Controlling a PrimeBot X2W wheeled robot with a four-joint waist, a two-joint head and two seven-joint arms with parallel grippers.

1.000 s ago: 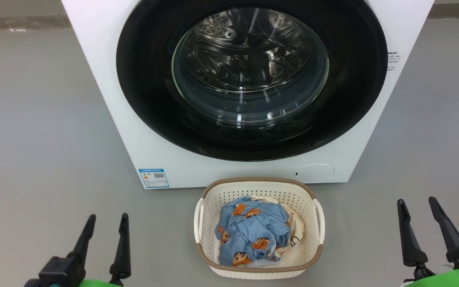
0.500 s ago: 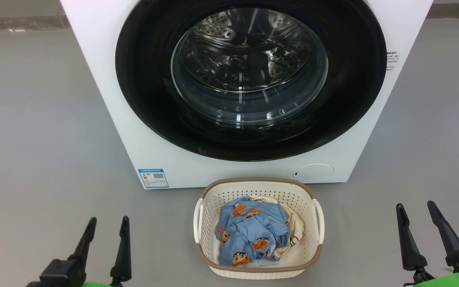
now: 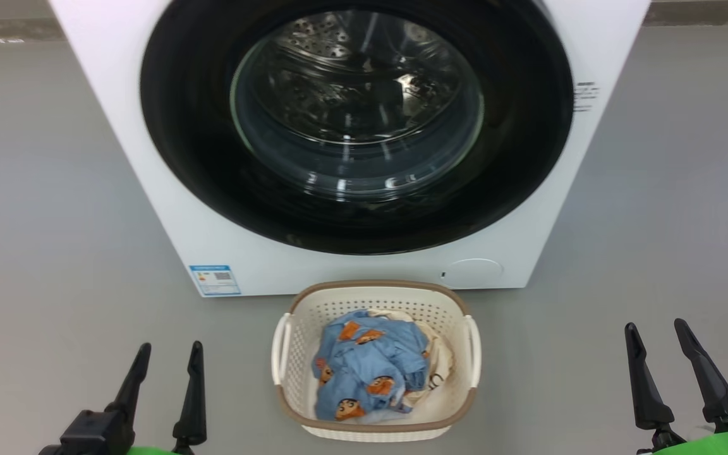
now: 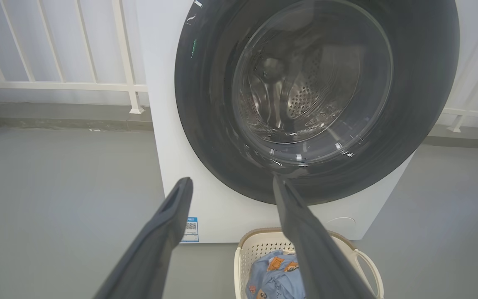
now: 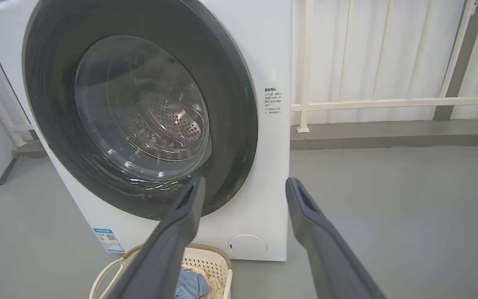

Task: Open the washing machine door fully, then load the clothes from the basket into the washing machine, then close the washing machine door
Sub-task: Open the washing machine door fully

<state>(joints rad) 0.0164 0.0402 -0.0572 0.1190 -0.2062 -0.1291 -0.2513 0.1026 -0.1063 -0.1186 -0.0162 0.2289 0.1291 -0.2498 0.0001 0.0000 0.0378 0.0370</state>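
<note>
The white washing machine point(image 3: 117, 114) stands ahead with its round black-rimmed door point(image 3: 193, 183) flat against the front; the steel drum shows through the glass. On the floor in front sits the cream basket point(image 3: 373, 432) holding the clothes point(image 3: 364, 363), a light blue printed garment over a cream one. My left gripper point(image 3: 169, 354) is open at the lower left, empty, left of the basket. My right gripper point(image 3: 655, 332) is open at the lower right, empty. The door point(image 4: 206, 137), basket point(image 4: 259, 247) and clothes point(image 4: 274, 274) show in the left wrist view, the door point(image 5: 235, 137) and basket point(image 5: 210, 259) in the right wrist view.
Grey floor point(image 3: 54, 221) spreads on both sides of the machine. A white railing point(image 4: 56, 85) runs behind it on the left and a railing point(image 5: 388, 101) on the right. A blue label point(image 3: 214, 279) and a round white flap point(image 3: 473, 273) mark the machine's lower front.
The whole head view has shifted left, so the camera has turned right. Both grippers stay low and open; nothing in the scene itself has moved.
</note>
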